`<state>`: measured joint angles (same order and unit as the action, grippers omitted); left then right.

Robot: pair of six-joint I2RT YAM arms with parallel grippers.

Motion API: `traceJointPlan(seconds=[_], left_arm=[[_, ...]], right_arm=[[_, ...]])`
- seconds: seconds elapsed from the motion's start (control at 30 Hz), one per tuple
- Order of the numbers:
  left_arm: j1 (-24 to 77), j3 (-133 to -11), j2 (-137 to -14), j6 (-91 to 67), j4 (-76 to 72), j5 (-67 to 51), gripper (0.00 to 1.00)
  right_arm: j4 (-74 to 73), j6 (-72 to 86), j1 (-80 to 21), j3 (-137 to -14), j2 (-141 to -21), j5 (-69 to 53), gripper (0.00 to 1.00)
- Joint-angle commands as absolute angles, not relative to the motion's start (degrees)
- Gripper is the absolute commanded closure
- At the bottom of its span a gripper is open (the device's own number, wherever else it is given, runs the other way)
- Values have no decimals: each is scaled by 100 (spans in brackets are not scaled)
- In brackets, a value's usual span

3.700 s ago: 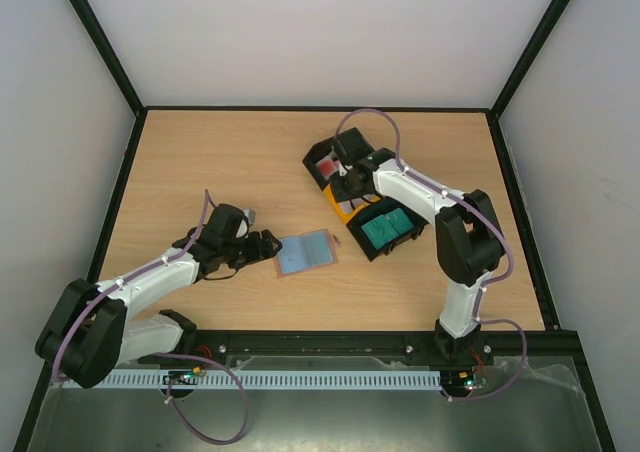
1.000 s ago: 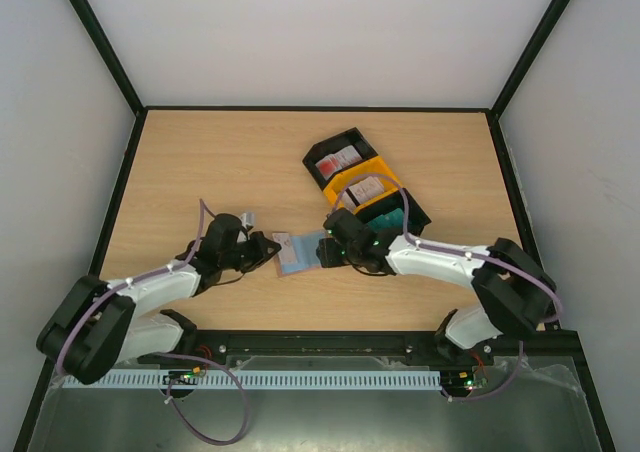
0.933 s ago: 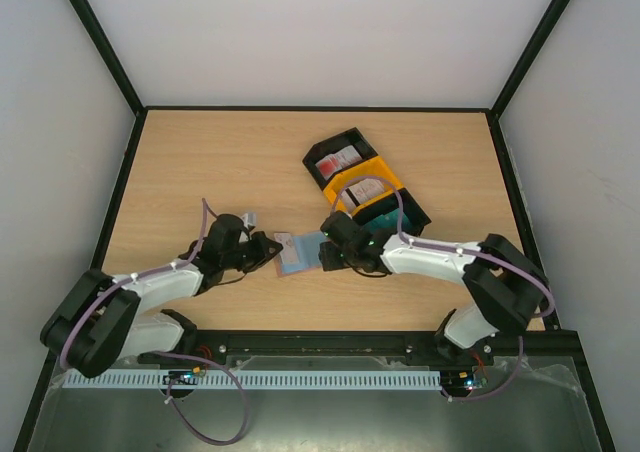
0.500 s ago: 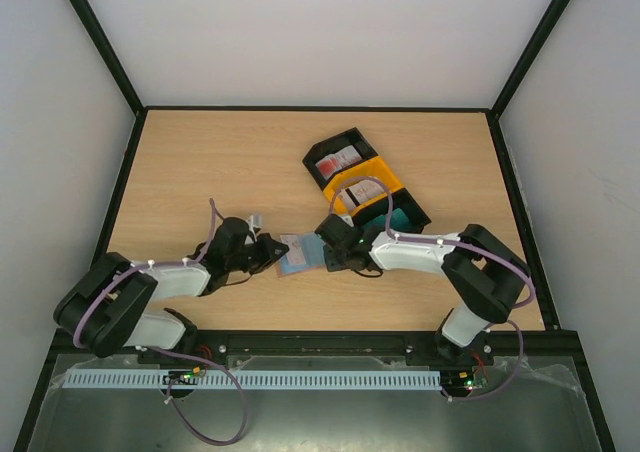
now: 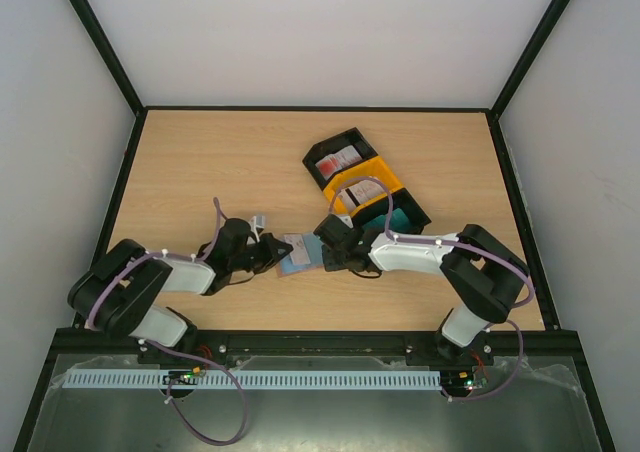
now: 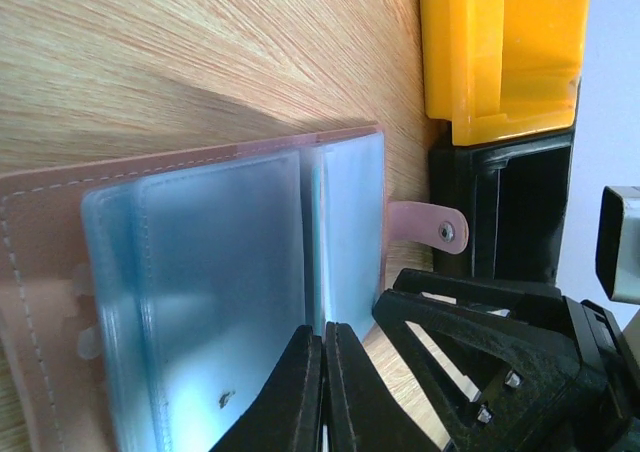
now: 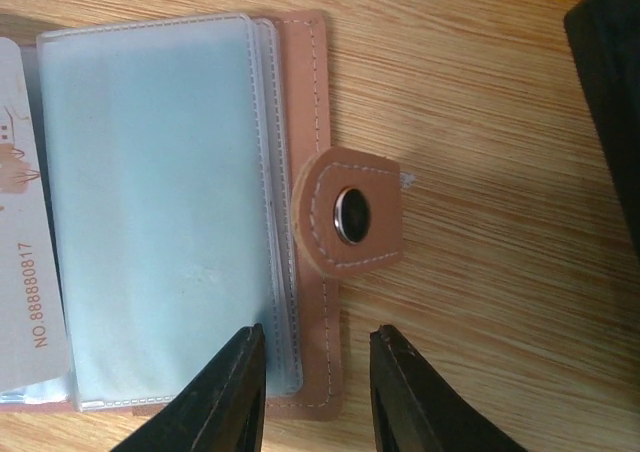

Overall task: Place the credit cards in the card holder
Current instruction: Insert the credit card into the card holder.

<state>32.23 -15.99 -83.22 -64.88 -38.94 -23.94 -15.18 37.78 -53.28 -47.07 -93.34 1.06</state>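
The card holder [image 5: 303,255] lies open on the table, brown outside with blue-grey sleeves [image 6: 220,272] [image 7: 150,202]. A white credit card [image 7: 28,272] with red print is held over its left sleeve. My left gripper [image 5: 283,251] [image 6: 323,327] is shut, its tips holding that card. My right gripper [image 5: 328,255] [image 7: 318,334] is open and straddles the holder's brown right edge, just below the snap tab [image 7: 350,212]. More credit cards lie in the trays: white and red [image 5: 338,159], pale [image 5: 366,186], teal [image 5: 403,217].
Three joined trays stand behind the right arm: a black tray [image 5: 322,148], a yellow tray [image 5: 345,202] [image 6: 505,52] and another black tray [image 5: 420,215] [image 6: 520,212]. Black frame rails edge the table.
The right gripper's jaws have opened and now straddle the holder's right edge. The left gripper, now shut, has slid right over the holder's sleeves.
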Motion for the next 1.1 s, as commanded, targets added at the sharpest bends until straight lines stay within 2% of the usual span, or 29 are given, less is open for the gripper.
traceJointPlan(seconds=[0.0,0.63,0.87,1.07], left_arm=[[3252,-1535,-8495,-6599,-4397,-2485,98],[3582,-1415,-8758,-6906,-4539,-1989,98],[3599,-1378,-8839,-7025,-4721,-1846,98],[3597,-1379,-8878,-7090,-4914,-1758,98]], right_arm=[[-1500,3917,-5346,-4527,-9429,204,70],[-1393,4216,-5344,-4400,-9375,89,70],[-1305,4463,-5339,-4318,-8911,103,53],[-1131,4613,-5320,-4251,-8829,46,50]])
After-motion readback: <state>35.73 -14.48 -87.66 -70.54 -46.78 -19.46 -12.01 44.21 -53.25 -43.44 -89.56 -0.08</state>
